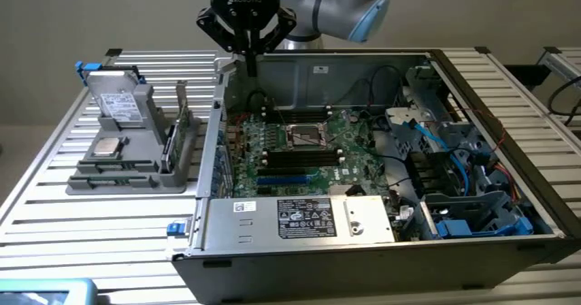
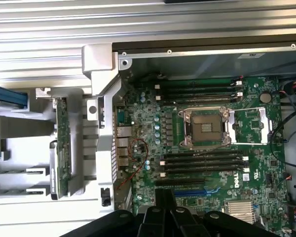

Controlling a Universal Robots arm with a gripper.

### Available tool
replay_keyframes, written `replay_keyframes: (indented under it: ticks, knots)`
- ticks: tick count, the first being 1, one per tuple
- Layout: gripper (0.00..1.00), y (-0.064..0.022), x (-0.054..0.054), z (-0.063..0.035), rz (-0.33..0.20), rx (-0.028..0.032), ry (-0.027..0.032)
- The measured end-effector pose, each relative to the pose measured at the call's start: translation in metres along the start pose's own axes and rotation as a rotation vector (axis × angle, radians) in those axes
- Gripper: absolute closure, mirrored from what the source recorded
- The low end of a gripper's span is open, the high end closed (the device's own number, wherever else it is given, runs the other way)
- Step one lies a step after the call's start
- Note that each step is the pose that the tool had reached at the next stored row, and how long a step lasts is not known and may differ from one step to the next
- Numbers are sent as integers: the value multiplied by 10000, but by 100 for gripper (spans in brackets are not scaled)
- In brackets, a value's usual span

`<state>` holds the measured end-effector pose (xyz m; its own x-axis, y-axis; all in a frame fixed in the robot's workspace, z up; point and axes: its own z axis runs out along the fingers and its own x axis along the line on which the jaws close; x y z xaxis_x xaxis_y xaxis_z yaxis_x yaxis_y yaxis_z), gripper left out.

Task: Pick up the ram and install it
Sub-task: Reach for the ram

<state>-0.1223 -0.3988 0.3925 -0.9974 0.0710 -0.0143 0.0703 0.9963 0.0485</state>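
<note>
I see the end effector [image 1: 250, 65] shut and empty above the computer case [image 1: 272, 254], the ram [image 2: 63, 143] edge-on, partly hidden by its holder [image 1: 118, 175].

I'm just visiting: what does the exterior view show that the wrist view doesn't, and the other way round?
Exterior view: the arm above the open case, the labelled power supply, and the silver drive and processor chip in the grey holder. Wrist view: a straight-down look, with a red wire loop beside the rear ports. Both: the shut, empty gripper, the motherboard with its socket, and the ram standing on edge in the holder.
</note>
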Motion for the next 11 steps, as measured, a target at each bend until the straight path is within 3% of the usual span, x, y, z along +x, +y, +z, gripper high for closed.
replay_keyframes:
  ticks: [11]
  knots:
    - [89, -37, 469, 9, 2, 1, 0]
